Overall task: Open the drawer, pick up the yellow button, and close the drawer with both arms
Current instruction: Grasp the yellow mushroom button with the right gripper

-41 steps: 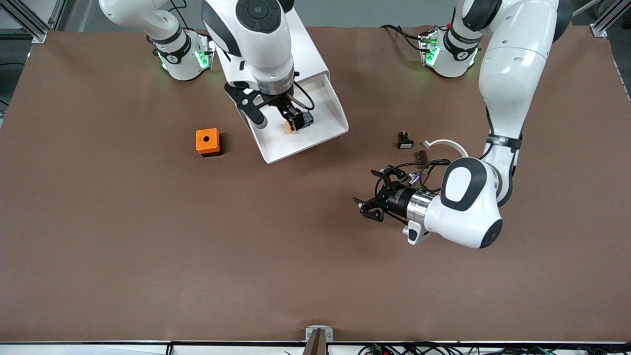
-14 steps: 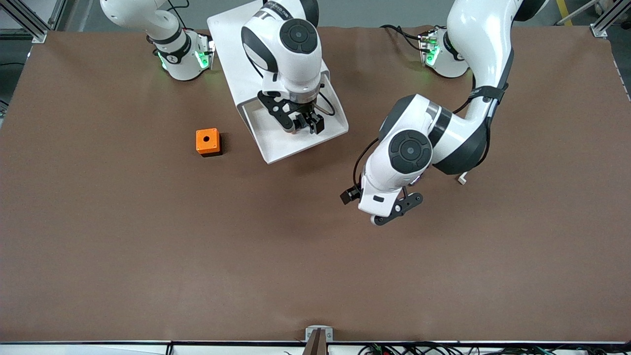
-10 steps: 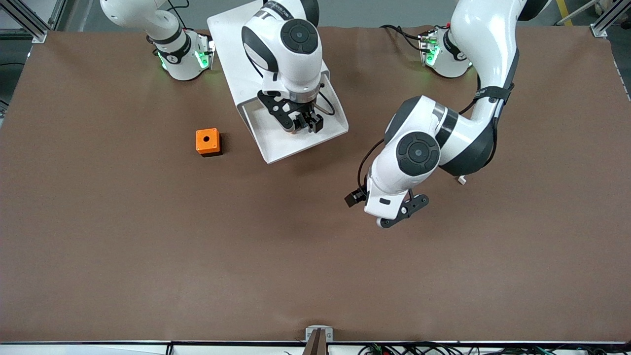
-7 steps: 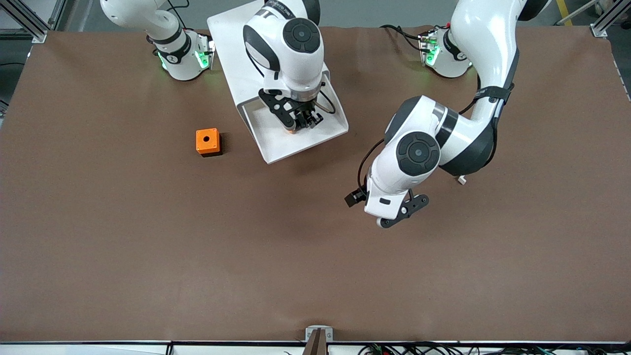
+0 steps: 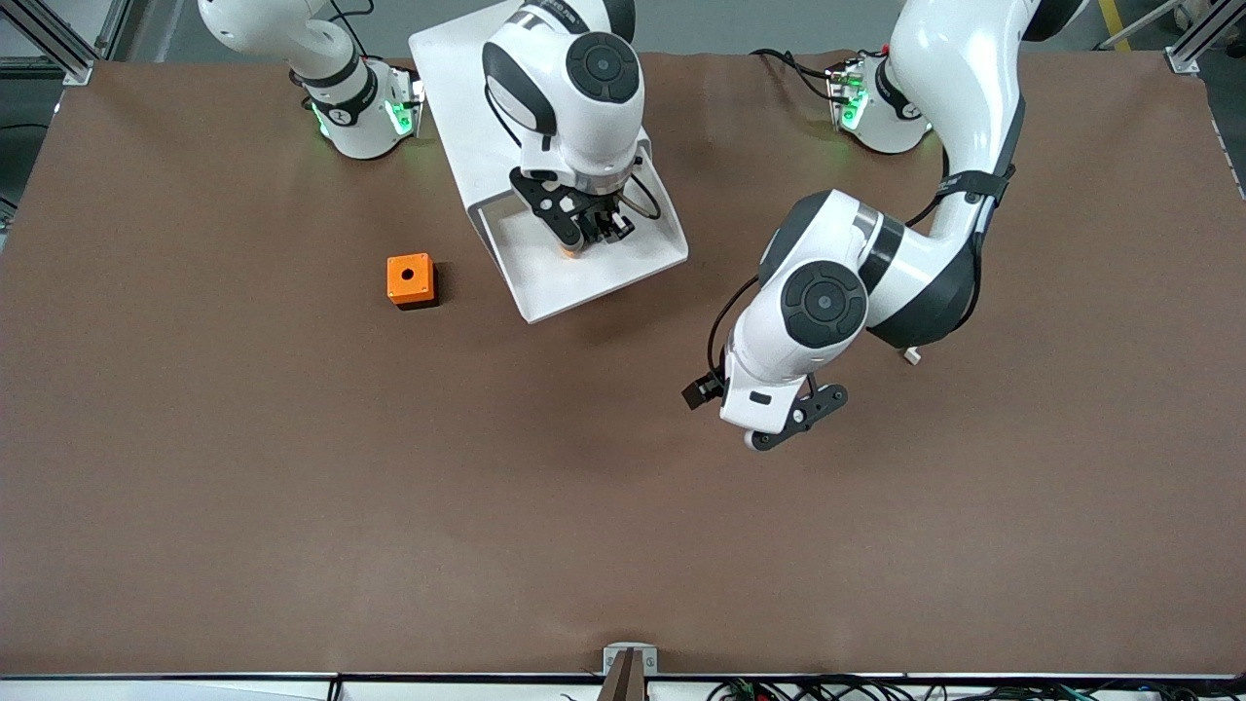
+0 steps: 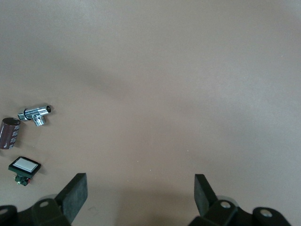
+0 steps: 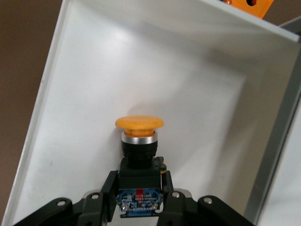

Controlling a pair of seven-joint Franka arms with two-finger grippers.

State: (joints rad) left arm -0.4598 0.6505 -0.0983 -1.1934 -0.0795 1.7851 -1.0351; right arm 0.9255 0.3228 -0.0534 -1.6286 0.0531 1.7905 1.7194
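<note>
In the front view the right gripper (image 5: pixel 584 231) hung over the pulled-out drawer (image 5: pixel 638 263), its jaws pinching the button (image 5: pixel 571 249), while the left gripper (image 5: pixel 745 414) waited over bare table. In the left wrist view that gripper's jaws stood spread with nothing between them. In the right wrist view the jaws clamped only the button's (image 7: pixel 139 155) black-and-blue body, the orange cap jutting ahead, so the button could probably have twisted loose or clipped the drawer's (image 7: pixel 277 141) wall on the way out.
</note>
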